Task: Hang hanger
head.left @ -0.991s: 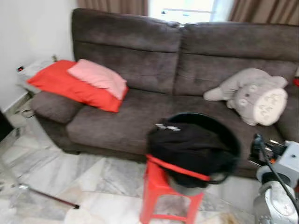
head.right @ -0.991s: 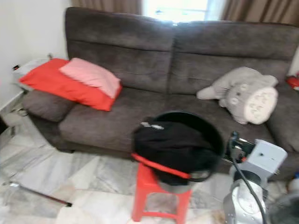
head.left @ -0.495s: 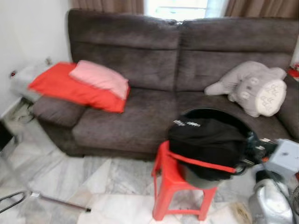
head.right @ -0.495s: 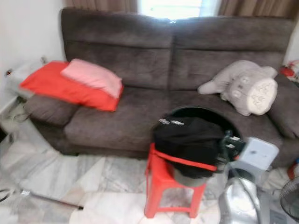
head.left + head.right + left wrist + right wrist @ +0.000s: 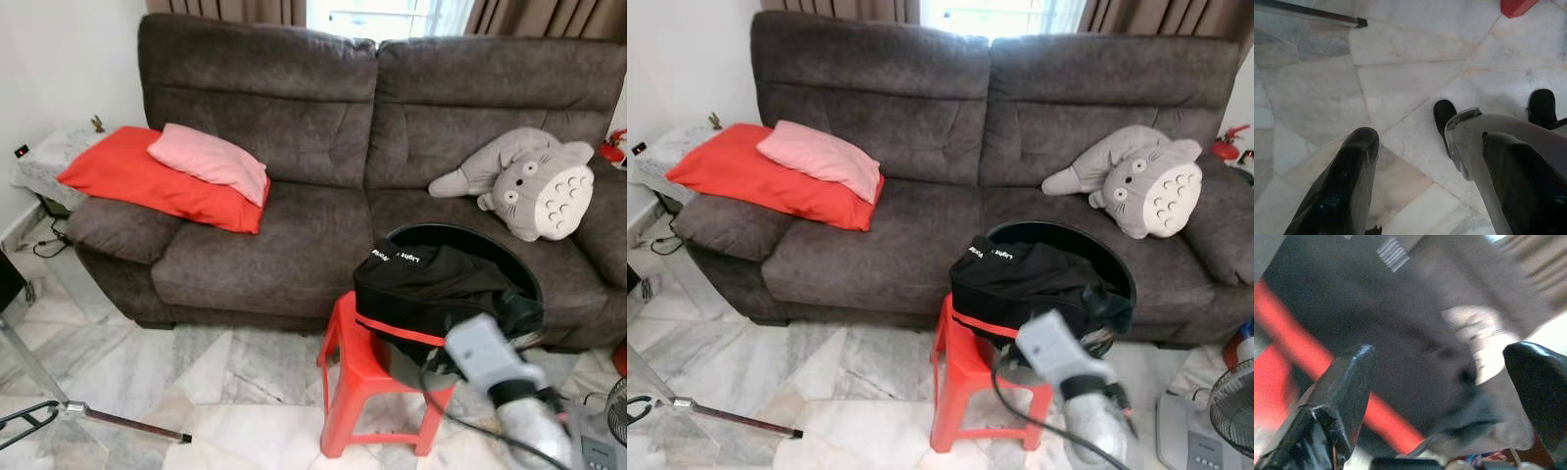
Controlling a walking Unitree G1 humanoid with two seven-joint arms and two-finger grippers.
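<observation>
Over the last second the head camera had swung and steadied, so the sofa (image 5: 372,147) sat sharp across the upper half of the frame, and the right arm had moved in from the lower right corner toward the middle, dropping slightly. Its silver forearm was now blurred with motion in front of the red stool (image 5: 367,377), reaching at the black basin (image 5: 509,262) on that stool. The right gripper (image 5: 1442,401) was spread wide with nothing between its fingers, and its wrist camera looked closely at the black garment (image 5: 431,284), with its red stripe, heaped in the basin. I judged this to be the start of a reach into the laundry, probably to find the hanger. I could not make out a hanger anywhere in the frames; it might have been buried in the garment, but that could not be told. The left gripper (image 5: 1422,181) hung idle low over the marble floor (image 5: 1400,83), its fingers wide apart and holding nothing. In the lower left of the frame stood a metal stand (image 5: 88,416), perhaps part of a drying rack; the red cushion (image 5: 147,181), pink pillow (image 5: 211,162) and plush toy (image 5: 534,186) lay on the sofa.
</observation>
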